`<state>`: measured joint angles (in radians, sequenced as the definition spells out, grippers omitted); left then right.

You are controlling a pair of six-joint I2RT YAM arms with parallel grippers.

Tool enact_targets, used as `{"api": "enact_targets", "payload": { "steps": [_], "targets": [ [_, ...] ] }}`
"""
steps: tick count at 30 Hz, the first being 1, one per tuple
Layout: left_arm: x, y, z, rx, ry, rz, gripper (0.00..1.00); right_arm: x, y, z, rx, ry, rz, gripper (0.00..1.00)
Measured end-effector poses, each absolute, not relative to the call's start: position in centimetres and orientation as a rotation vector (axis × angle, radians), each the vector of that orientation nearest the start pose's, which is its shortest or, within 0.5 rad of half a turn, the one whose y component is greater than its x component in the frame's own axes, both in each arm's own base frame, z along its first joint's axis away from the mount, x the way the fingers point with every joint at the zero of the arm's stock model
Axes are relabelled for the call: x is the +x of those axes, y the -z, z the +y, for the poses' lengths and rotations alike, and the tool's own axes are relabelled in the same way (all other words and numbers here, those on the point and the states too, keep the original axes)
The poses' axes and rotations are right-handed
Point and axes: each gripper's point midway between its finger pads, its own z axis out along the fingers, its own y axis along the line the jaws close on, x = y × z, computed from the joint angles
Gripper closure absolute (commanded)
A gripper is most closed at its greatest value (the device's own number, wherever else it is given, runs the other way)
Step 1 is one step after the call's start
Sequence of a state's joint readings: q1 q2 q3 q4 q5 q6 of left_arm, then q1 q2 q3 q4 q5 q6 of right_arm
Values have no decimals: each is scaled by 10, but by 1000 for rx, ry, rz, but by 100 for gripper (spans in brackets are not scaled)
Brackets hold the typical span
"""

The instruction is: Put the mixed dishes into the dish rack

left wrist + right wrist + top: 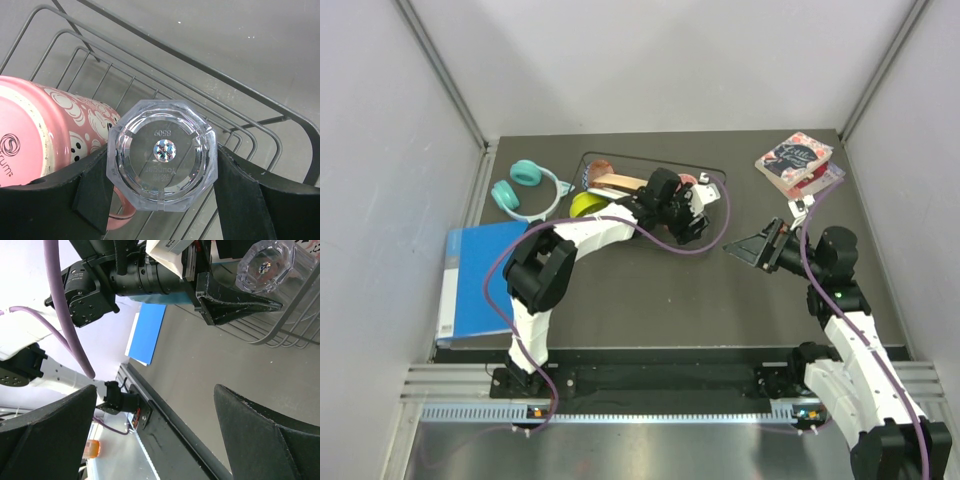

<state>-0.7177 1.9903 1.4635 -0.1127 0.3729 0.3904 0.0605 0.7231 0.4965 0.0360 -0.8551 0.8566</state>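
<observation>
My left gripper (162, 200) is shut on a clear faceted glass (162, 155), gripped at its sides with its base toward the camera, above the black wire dish rack (225, 80). The pink floral mug (45, 135) lies on its side in the rack, just left of the glass. In the top view the left gripper (695, 205) is over the right part of the rack (650, 157). The yellow-green bowl (585, 203) shows at the rack's left end, beside a reddish dish (600, 168). The plates are hidden. My right gripper (745, 248) is open and empty, right of the rack.
Teal headphones (527, 188) lie left of the rack. A blue folder (480, 280) lies at the left edge and also shows in the right wrist view (147, 332). Floral-covered books (795, 162) are stacked at the back right.
</observation>
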Motion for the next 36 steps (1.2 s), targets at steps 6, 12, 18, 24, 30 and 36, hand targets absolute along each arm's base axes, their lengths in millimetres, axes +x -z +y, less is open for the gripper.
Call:
{"api": "enact_targets", "payload": {
  "steps": [6, 12, 18, 24, 30, 36],
  "targets": [
    [375, -105, -392, 1325, 597, 1791, 11, 222, -234, 166, 77, -1386, 1914, 0],
    [377, -108, -388, 1283, 590, 1821, 1, 222, -227, 166, 89, -1388, 1927, 0],
    [368, -115, -384, 1273, 610, 1855, 1, 221, -226, 166, 90, -1388, 1929, 0],
    [354, -121, -379, 1263, 650, 1907, 1, 221, -226, 166, 89, -1388, 1928, 0],
    [334, -139, -377, 1240, 711, 1952, 1, 222, -226, 166, 91, -1388, 1930, 0],
    [325, -169, -378, 1202, 753, 1951, 1, 225, -227, 165, 97, -1380, 1938, 0]
  ]
}}
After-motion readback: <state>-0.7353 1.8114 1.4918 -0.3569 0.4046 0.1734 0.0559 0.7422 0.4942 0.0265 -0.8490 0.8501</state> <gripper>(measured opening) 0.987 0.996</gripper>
